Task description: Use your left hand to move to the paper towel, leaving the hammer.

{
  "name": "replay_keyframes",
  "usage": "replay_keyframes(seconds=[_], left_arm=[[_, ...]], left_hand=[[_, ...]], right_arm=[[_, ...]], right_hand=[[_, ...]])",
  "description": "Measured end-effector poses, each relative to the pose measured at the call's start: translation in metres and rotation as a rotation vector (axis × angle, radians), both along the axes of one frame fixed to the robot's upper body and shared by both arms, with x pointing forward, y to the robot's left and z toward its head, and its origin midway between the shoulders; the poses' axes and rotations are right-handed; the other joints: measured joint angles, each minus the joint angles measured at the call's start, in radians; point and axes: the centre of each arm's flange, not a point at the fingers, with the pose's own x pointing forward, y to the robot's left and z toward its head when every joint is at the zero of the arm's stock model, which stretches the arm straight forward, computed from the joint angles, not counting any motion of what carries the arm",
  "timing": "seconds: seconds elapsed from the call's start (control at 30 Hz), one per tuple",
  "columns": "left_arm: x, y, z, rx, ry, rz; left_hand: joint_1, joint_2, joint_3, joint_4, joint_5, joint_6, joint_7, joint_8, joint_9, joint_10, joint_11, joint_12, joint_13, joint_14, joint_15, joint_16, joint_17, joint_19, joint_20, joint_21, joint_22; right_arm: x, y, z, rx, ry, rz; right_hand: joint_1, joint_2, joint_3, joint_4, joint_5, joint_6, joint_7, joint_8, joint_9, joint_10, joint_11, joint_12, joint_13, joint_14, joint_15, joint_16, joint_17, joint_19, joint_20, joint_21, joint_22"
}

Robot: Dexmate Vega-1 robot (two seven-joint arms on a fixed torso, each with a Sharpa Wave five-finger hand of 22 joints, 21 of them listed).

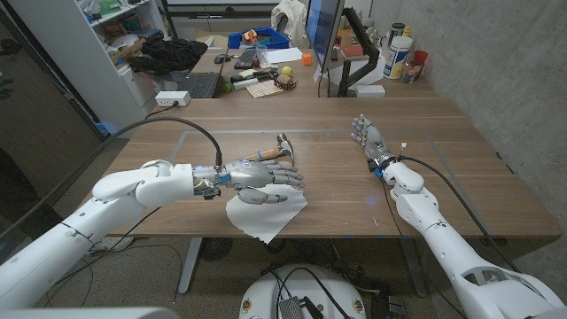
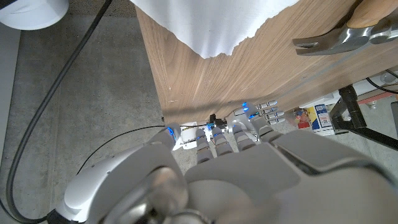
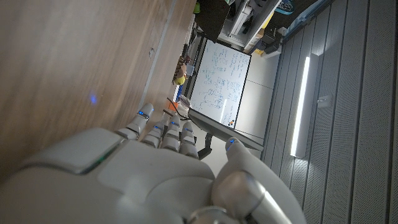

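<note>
Here, left hand (image 1: 261,180) over near-centre table, fingers apart, holding nothing, hovering between hammer (image 1: 277,152) and paper towel (image 1: 266,211); contact with either hard to tell. Risk, as judged: fingers dragging across towel, bunching it or sliding it off near edge; knuckles nudging hammer just behind. Paper towel lying flat at near table edge, a corner hanging past it, long axis diagonal. Hammer: handle toward left hand, head pointing right. Right hand (image 1: 367,135) well apart, fingers loosely extended, empty.

A cluttered desk (image 1: 266,66) with a monitor (image 1: 323,35) stands behind the wooden table (image 1: 443,159), shelving (image 1: 111,35) to one side.
</note>
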Motion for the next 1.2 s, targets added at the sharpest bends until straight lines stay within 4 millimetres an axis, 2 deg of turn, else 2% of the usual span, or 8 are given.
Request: replay_keyframes(seconds=[0.47,1.2], left_arm=[[-0.003,0.001,-0.005,0.033,-0.021,0.020],[-0.005,0.004,-0.012,0.059,-0.029,0.052]], left_hand=[[0.022,0.001,0.012,-0.018,0.000,0.004,-0.004,0.000,0.000,0.000,0.000,0.000,0.000,0.000,0.000,0.000,0.000,0.003,-0.003,-0.006,0.000],[0.049,0.009,0.030,-0.041,0.000,0.045,0.006,0.008,0.003,0.006,-0.005,0.000,0.000,0.000,0.000,0.000,0.000,0.003,-0.003,-0.014,0.003]], right_arm=[[0.001,0.001,0.000,-0.005,0.000,0.003],[0.001,0.001,0.000,-0.010,0.001,0.003]], right_hand=[[-0.004,0.004,0.000,0.000,0.000,0.000,0.000,0.000,0.000,0.000,0.000,0.000,0.001,0.000,0.000,0.000,0.000,0.000,0.000,-0.004,0.000],[-0.004,0.004,0.000,0.000,0.000,-0.004,-0.004,0.000,0.000,0.000,0.000,0.000,0.001,0.000,0.000,0.000,0.000,0.000,0.000,-0.004,0.000]])
